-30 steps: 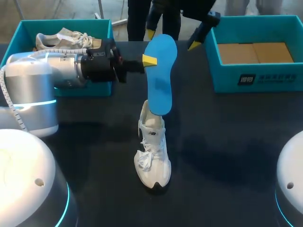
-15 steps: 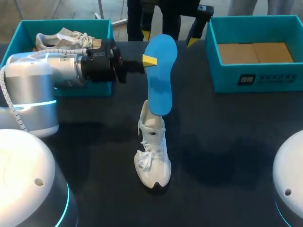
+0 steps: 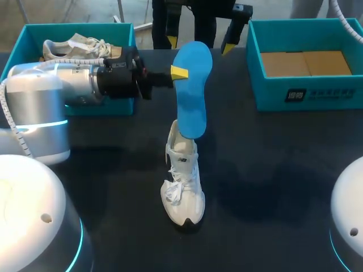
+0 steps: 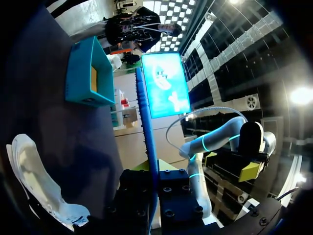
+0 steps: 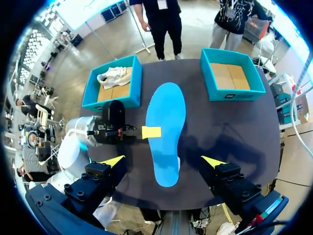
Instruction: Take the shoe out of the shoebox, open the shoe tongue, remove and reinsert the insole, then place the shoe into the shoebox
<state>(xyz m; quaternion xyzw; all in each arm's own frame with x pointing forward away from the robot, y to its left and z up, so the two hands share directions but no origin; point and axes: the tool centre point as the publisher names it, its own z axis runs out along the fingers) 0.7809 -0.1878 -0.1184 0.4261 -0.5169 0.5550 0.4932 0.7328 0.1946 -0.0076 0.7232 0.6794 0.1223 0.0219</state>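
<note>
Behind the left arm [image 3: 68,85] sits the left shoebox [image 3: 74,26], teal, with a second shoe [image 3: 74,46], pale and white-laced, lying in it on cardboard. The left hand [image 3: 180,72] is closed on the blue insole [image 3: 193,96], pinching one long edge near the wide end. The insole is held flat in that grip, wide end toward the far side. Its narrow end is well above the opening of the white shoe [image 3: 182,181]. The shoe stands on the dark desk [image 3: 272,170] below the left hand, laces up. In the left wrist view the insole runs edge-on straight out between the fingers, and the shoe [image 4: 34,186] lies beside and below them.

The right hand [image 5: 164,161] is above the insole with its fingers spread wide and nothing between them. Beside the right hand stands the right shoebox [image 3: 334,99], also teal, with a bare cardboard floor [image 3: 306,62]. Its near wall carries a small printed label [image 3: 296,94] in white.
</note>
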